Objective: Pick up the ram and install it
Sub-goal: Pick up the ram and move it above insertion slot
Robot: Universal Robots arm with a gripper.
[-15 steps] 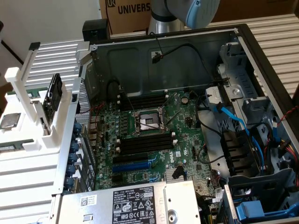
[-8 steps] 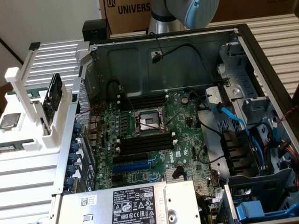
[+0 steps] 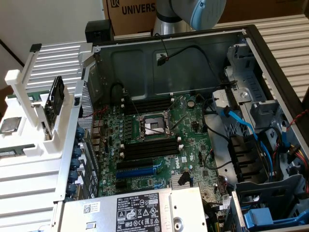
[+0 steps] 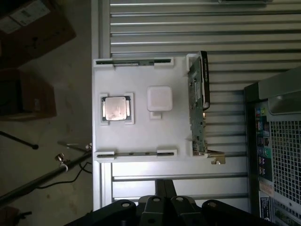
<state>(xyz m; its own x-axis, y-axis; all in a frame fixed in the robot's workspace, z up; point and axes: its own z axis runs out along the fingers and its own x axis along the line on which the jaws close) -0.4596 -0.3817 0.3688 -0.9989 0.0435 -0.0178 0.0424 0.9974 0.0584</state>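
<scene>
Well, the gripper (image 4: 164,184) is hanging high over the white tray (image 4: 141,132), its two dark fingers pressed together on nothing, tips just meeting. Out ahead of those tips, along the tray's far edge and well apart from them, the ram (image 4: 134,61) is standing edge-on between two white holders. It is showing as a thin dark-green line, with chips and label impossible to make out from this angle. Nearer the fingers, a second thin strip (image 4: 136,153) is sitting in a matching pair of holders, too grey and slim to name for sure. Between the two, a bare processor (image 4: 115,108) is lying flat beside a white square block (image 4: 159,99), and off to one side a green card (image 4: 198,108) is standing upright. In the exterior view the arm (image 3: 193,12) is getting cut off by the frame's top, above the open computer case (image 3: 130,63) with its black memory slots (image 3: 149,147).
</scene>
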